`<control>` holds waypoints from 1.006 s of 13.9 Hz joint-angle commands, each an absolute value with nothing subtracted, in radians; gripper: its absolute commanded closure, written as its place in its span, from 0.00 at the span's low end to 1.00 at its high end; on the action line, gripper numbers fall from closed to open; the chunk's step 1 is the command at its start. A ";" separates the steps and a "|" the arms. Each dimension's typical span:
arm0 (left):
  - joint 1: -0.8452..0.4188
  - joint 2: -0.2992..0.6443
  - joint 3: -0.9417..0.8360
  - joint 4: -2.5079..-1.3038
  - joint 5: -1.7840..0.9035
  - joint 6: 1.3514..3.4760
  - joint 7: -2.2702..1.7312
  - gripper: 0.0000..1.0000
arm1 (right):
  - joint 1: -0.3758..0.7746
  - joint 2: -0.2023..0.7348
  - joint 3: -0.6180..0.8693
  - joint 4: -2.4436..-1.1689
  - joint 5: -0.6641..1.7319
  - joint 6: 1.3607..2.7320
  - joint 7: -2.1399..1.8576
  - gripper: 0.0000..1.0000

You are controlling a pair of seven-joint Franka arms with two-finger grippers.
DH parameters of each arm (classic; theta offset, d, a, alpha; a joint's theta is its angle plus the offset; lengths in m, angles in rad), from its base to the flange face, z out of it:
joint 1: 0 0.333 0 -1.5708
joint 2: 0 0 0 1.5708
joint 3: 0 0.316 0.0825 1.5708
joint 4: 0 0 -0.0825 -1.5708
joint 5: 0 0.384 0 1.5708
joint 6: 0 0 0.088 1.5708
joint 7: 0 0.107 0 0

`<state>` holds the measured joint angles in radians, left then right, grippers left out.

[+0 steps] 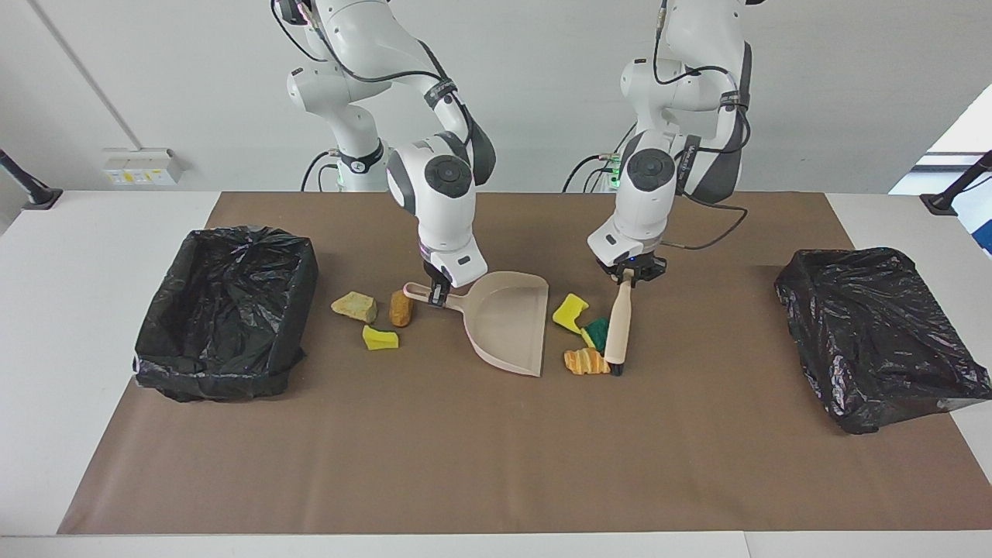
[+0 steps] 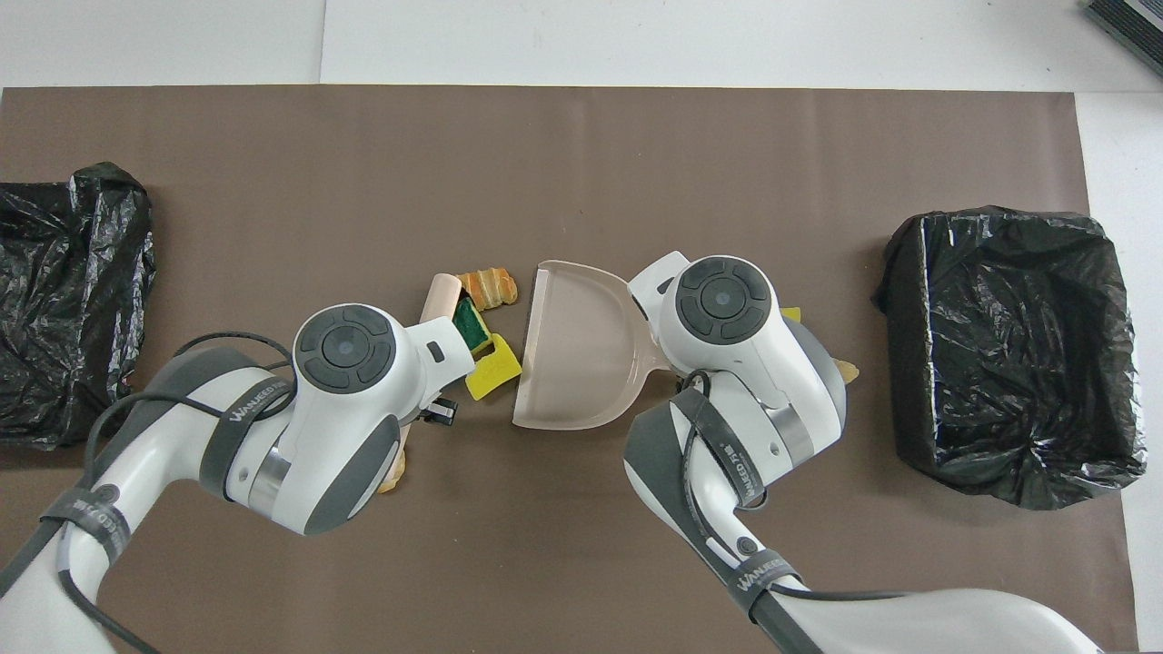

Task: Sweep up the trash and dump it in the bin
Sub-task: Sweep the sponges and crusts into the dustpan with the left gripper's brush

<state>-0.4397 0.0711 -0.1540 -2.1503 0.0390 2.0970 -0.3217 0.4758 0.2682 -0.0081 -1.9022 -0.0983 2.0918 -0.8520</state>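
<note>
My right gripper (image 1: 439, 294) is shut on the handle of the pale pink dustpan (image 1: 508, 322), which rests on the mat with its mouth toward the left arm's end. My left gripper (image 1: 626, 280) is shut on the beige-handled brush (image 1: 618, 329), whose black tip touches the mat. Between the brush and the pan's mouth lie a yellow sponge piece (image 1: 570, 311), a green one (image 1: 597, 333) and a croissant-like lump (image 1: 587, 361). Beside the pan's handle lie a tan lump (image 1: 355, 306), a brown lump (image 1: 401, 308) and a yellow sponge piece (image 1: 380, 338). In the overhead view, the dustpan (image 2: 572, 354) shows and another tan scrap (image 2: 392, 474) peeks out under the left arm.
A black-bagged bin (image 1: 248, 234) stands at the right arm's end of the brown mat, and another (image 1: 845, 257) at the left arm's end. Both also show in the overhead view, one (image 2: 1008, 227) at the right arm's end and one (image 2: 64, 300) at the left arm's end.
</note>
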 commanded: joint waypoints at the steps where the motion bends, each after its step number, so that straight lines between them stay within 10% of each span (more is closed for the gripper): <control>1: -0.486 0.044 -0.138 -2.137 0.014 2.047 -0.368 0.99 | 0.472 0.253 0.002 -1.933 -0.086 2.106 -0.827 1.00; 8: -0.420 -0.055 -0.127 -2.112 0.014 1.801 -0.353 0.97 | 0.472 0.253 0.002 -1.933 -0.086 2.106 -0.827 1.00; 14: -0.296 -0.296 -0.124 -2.357 0.018 1.735 -0.379 1.00 | 0.472 0.253 0.000 -1.933 -0.087 2.106 -0.830 1.00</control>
